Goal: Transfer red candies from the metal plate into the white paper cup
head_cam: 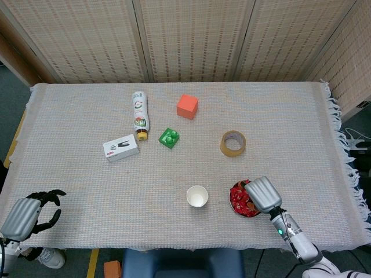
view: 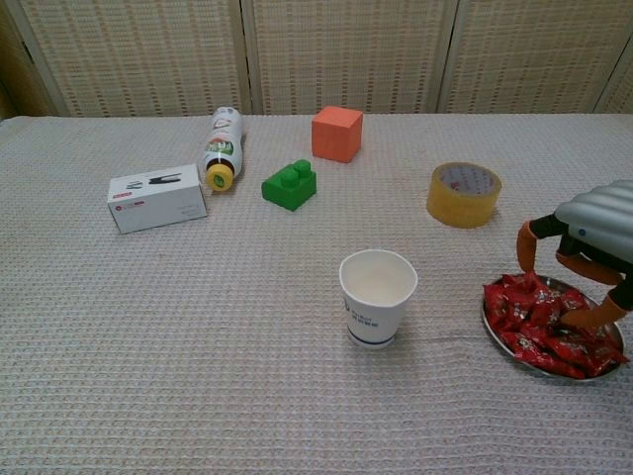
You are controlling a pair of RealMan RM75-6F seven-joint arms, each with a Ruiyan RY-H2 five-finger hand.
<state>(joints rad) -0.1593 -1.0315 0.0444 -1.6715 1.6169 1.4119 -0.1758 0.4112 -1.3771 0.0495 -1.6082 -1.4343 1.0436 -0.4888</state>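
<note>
My right robot hand reaches into the red candies on the metal plate, fingers spread, gripping nothing yet. The plate sits just right of the white paper cup.

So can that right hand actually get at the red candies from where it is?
Probably yes: the right hand is already over the metal plate, fingertips down at the red candies, with nothing in between.

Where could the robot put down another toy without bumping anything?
Biggest bare patch: the near left, between the white box and the paper cup. The far right beyond the tape roll is bare too. It is crowded where the right hand reaches into the candy plate, and around the bottle, green brick and orange cube.
</note>
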